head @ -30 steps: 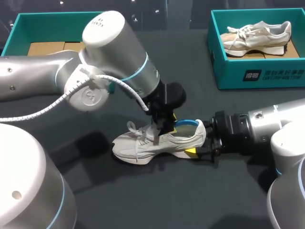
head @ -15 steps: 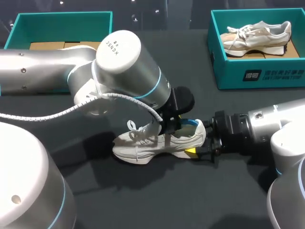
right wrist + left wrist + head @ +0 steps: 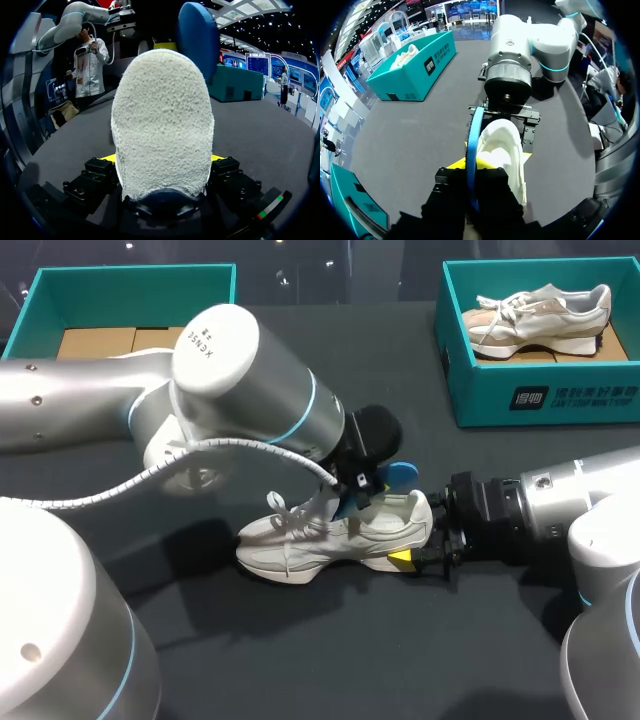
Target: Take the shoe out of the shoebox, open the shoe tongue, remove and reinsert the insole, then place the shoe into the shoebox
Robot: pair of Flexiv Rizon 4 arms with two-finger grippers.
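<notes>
Count: two shoes (image 3: 335, 538), two shoeboxes (image 3: 540, 400), one insole (image 3: 401, 475).

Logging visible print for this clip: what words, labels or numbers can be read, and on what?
Front wall of the right shoebox: white logo and a line of characters, too small to read.
Joint cap on the left arm: short dark print, turned and too small to read.
Nothing else shows print.

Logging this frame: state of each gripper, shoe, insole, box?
Shoe: upright on table.
Insole: heel end raised above shoe.
Left gripper: shut on insole.
Right gripper: shut on shoe heel.
Second shoe: in right box.
Left box: no shoe.
</notes>
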